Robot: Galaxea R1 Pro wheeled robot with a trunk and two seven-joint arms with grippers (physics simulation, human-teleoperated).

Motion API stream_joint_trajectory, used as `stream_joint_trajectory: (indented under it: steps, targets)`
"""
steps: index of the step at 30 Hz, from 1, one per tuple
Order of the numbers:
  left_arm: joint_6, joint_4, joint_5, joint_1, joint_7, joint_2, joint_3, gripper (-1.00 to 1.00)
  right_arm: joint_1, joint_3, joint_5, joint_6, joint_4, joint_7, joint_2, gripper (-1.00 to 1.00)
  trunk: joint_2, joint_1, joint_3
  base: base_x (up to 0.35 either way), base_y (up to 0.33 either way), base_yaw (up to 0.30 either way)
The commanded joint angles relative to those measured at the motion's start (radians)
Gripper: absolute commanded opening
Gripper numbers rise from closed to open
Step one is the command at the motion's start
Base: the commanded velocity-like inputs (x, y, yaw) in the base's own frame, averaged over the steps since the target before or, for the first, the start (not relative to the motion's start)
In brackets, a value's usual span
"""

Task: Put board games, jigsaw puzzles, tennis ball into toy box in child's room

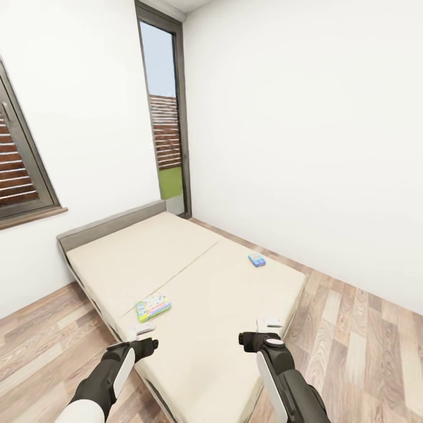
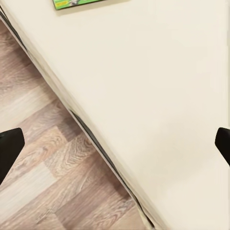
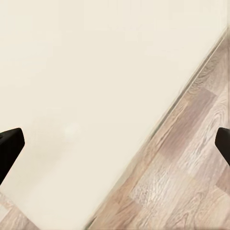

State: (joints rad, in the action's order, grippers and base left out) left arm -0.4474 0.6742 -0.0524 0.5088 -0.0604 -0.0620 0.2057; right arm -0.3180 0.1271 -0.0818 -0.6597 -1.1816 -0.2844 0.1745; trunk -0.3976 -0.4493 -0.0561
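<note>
Bed (image 1: 194,276) is faced; two board games (image 1: 153,307) lie on it. Both jaws are spread wide, empty. Reaching the nearer game is judged next.

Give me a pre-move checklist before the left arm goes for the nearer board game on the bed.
1. White-green board game located: ok, it lies flat on the bed near its left edge, just ahead of the left gripper.
2. Left gripper free: ok, its fingers stand wide apart with nothing between them.
3. Right gripper free: ok, open and empty over the mattress.
4. Path to the game: ok, only bare mattress lies between it and the left gripper.
5. Small blue board game accounted for: ok, farther back near the bed's right edge.
6. Game within arm's reach without moving the base: cannot tell.
</note>
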Motion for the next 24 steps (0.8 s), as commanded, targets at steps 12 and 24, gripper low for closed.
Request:
stream_joint_trajectory:
  steps: [12,24]
  targets:
    - [-0.005,0.002,-0.006,0.001,-0.003,-0.001,0.003,1.0,-0.001,0.002,-0.01,-0.003,0.0,-0.009,0.0,1.0,-0.002,-0.001,-0.003,0.0,0.0,-0.111]
    - [-0.006,0.002,-0.006,0.001,-0.003,-0.001,0.003,1.0,-0.001,0.002,-0.01,-0.003,0.0,-0.009,0.0,1.0,-0.002,-0.001,0.003,0.0,0.029,-0.264]
